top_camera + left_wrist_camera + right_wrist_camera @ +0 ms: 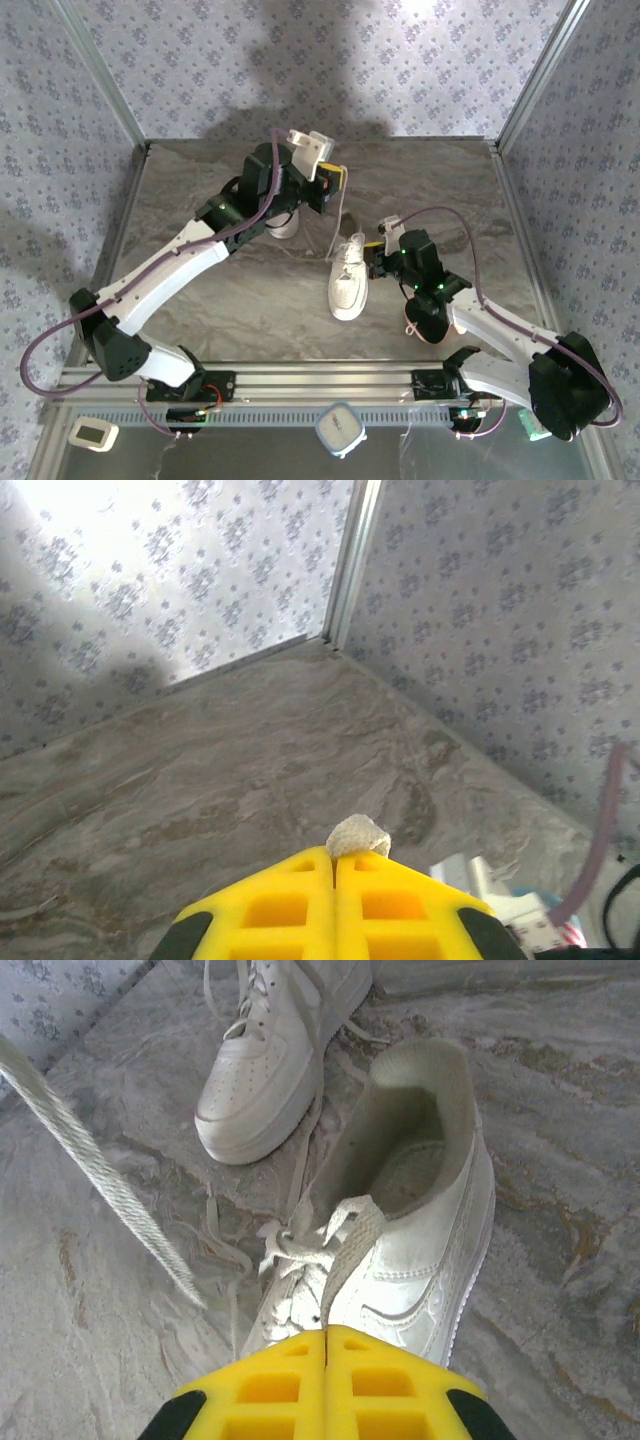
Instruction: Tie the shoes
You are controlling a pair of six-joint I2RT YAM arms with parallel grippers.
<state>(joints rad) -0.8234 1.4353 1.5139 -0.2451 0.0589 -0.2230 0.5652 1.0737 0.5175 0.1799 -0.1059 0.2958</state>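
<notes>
two sneakers (405, 1260), one lace (358, 835) apiece in left gripper (335, 857), right gripper (327, 1333)

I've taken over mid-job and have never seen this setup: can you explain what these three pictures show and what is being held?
Two robot arms are bolted at the near edge of a grey table. One picture looks down from above and behind them; the other two come from a camera on each wrist. Two white sneakers lie on the table: the middle sneaker and the far sneaker, partly under the left arm. The yellow left fingers, raised high, are shut on a lace end; that lace runs down to the middle sneaker. The yellow right fingers, low beside that sneaker, are shut on a second lace of it.
</notes>
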